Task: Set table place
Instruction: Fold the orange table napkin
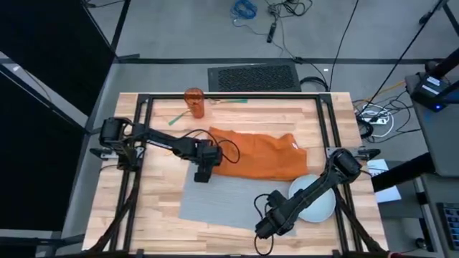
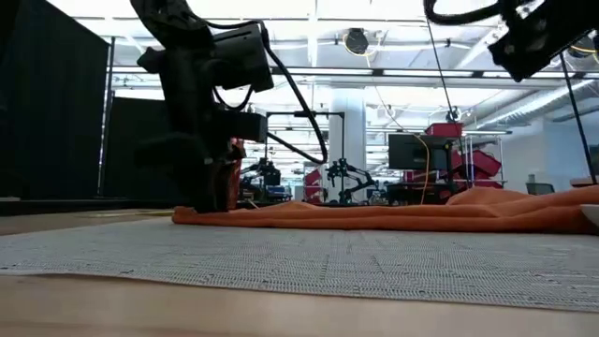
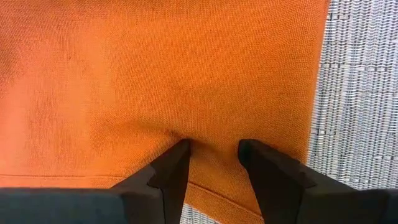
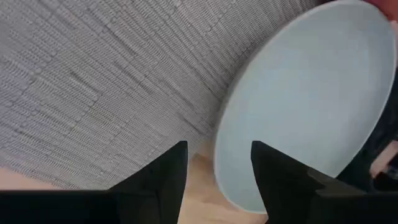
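The light wooden butcher-block counter (image 1: 154,215), edged by a black metal frame, carries one flat grey rectangular woven placemat (image 1: 222,201) lying near its front-middle. One crumpled orange cloth napkin (image 1: 262,154) stretches across the counter just behind the placemat, its near edge overlapping the mat's rear edge. One round pale blue-white plate (image 1: 319,204) sits at the placemat's right edge, its rim just lapping the mat's border, close to the counter's right side. One orange translucent cup (image 1: 194,103) stands upright near the rear frame, well apart from the rest, with a thin green-tipped utensil (image 1: 228,101) lying beside it. The left hand (image 3: 213,148) is lowered onto the napkin's left end where it meets the mat; its fingers (image 3: 171,171) are narrowly parted with nothing caught between the tips. The right hand (image 4: 217,155) hovers over the placemat's front-right corner, fingers (image 4: 280,171) apart and holding nothing, the plate's rim just ahead of them. Bare wood lies open along the counter's left side and front-left corner.
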Robot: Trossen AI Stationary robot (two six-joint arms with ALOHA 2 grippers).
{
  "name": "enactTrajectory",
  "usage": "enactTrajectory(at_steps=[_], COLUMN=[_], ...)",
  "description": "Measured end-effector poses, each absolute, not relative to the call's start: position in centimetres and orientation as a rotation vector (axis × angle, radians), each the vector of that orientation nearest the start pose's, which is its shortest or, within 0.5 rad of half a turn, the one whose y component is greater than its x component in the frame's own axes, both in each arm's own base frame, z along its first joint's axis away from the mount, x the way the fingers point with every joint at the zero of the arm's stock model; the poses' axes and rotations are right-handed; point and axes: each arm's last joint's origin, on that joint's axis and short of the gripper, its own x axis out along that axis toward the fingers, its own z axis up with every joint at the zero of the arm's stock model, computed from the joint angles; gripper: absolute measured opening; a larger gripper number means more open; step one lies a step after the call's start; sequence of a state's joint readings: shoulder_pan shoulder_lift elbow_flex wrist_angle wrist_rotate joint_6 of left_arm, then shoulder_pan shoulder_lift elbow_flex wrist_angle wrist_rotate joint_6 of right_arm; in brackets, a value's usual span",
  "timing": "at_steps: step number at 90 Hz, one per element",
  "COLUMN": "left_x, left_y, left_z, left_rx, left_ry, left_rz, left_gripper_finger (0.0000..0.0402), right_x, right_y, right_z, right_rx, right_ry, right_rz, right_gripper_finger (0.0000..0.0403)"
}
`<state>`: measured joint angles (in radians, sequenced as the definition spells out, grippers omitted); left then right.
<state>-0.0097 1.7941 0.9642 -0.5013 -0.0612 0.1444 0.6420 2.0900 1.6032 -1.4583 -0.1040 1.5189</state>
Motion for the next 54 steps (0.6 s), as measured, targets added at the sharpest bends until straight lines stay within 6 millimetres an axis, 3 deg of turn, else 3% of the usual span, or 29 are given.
enactTrajectory(at_steps=[15, 45, 54], left_x=[31.1, 31.1, 31.1], left_y=[-0.3, -0.6, -0.6], left_z=[12.7, 12.7, 12.7], left_rx=[0.17, 0.185, 0.189], left_ry=[1.333, 1.332, 1.331], left_rz=[-0.053, -0.055, -0.059], left_gripper_finger=[0.0145, 0.0145, 0.0145], right_x=[28.5, 27.1, 26.9], right_y=[21.5, 20.8, 20.6], right_z=[17.3, 13.5, 13.3], right_rx=[0.453, 0.498, 0.495], right_ry=[1.735, 1.833, 1.841], right_rz=[-0.946, -0.924, -0.927], right_gripper_finger=[0.0162, 0.0162, 0.0162])
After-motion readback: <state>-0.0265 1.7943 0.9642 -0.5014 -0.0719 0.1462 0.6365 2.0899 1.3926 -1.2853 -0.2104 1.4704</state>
